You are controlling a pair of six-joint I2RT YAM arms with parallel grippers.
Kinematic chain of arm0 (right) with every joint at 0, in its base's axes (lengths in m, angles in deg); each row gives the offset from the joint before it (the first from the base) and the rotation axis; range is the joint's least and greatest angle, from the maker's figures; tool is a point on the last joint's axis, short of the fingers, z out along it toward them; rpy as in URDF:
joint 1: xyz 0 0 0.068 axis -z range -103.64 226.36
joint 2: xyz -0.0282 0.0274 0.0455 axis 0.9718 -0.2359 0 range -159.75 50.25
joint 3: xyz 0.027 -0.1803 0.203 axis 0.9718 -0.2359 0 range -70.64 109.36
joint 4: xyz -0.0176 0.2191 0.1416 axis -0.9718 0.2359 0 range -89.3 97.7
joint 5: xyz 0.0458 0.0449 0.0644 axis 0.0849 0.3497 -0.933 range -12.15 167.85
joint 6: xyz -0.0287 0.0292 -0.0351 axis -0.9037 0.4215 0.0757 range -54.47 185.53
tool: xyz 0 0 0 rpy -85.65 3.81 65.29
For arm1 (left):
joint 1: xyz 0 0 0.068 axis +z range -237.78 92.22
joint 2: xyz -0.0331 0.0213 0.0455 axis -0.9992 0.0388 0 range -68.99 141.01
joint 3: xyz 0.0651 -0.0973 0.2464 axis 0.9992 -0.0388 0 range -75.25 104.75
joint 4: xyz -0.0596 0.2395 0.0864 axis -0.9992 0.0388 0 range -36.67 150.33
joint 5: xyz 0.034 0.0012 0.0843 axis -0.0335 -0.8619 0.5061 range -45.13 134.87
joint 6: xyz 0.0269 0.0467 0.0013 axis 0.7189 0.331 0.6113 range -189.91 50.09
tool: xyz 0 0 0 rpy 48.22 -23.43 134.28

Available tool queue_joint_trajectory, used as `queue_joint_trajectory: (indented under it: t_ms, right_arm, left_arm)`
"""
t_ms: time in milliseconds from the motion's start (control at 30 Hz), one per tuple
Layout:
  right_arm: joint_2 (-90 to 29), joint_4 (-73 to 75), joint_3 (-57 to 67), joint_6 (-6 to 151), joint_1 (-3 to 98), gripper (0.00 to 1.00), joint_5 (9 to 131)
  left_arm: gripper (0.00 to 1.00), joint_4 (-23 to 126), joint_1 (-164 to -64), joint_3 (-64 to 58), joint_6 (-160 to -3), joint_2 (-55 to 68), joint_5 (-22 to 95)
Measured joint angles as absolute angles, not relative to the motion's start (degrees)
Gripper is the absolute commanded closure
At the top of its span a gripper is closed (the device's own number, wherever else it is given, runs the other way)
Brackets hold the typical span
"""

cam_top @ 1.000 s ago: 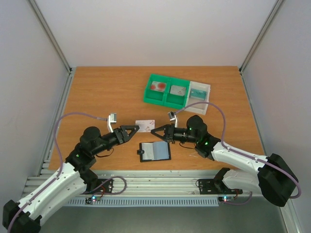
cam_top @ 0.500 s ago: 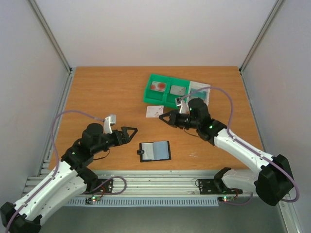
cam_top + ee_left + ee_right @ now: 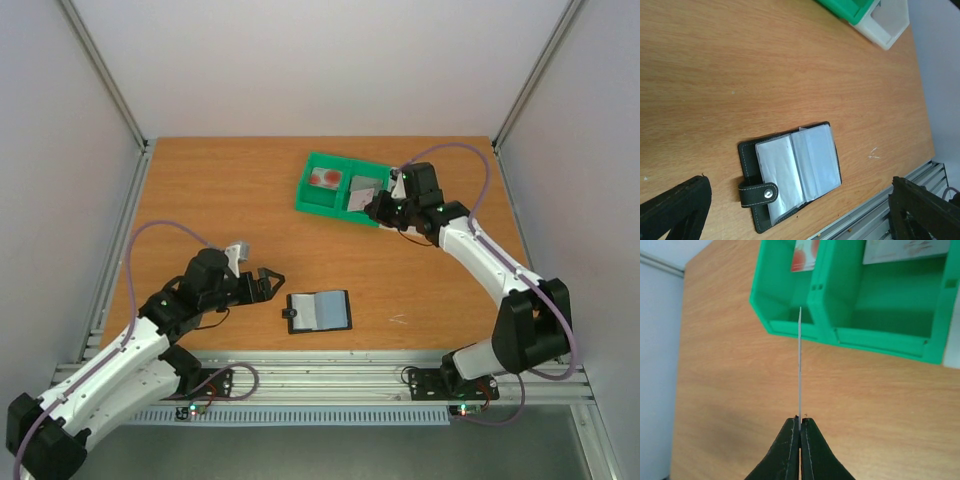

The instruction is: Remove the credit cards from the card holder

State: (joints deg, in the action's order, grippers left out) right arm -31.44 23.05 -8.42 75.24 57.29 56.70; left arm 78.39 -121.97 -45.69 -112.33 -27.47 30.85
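Right tool (image 3: 800,422) clamped on one card (image 3: 799,365), edge-on, upper centre, at green tray (image 3: 785,325); which compartment is unclear. Left tool (image 3: 274,283) apart beside open card holder (image 3: 795,172), lower centre on bench (image 3: 220,200). Risk: with this thin edge grip, the card may catch the tray's rim and land outside.

R wrist view: card (image 3: 799,370) edge-on, face unseen; green tray (image 3: 875,337) cut by top edge.

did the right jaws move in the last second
Yes, away from the card holder, toward the table's far edge, now at the green tray, shut on a credit card.
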Motion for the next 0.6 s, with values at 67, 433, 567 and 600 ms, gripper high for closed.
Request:
queue_joint_trajectory:
  t_ms: [67,433,567,600]
  right_arm:
    - [-33.63,23.99,-6.50,73.97,58.18,0.99,57.69]
    - [-47.46,26.28,4.45,72.09,62.31,0.99,60.29]
    - [-52.36,26.85,8.91,72.29,63.54,0.99,59.96]
    - [-53.32,26.85,9.72,72.33,63.76,0.99,59.83]
  left_arm:
    - [0.03,78.37,-121.97,-45.69,-111.85,-26.84,30.43]
    - [0.01,77.52,-121.97,-45.82,-111.89,-24.32,28.31]
    - [0.01,77.10,-121.97,-46.00,-112.15,-24.32,28.36]
    - [0.01,77.12,-121.97,-46.00,-112.33,-24.32,28.38]
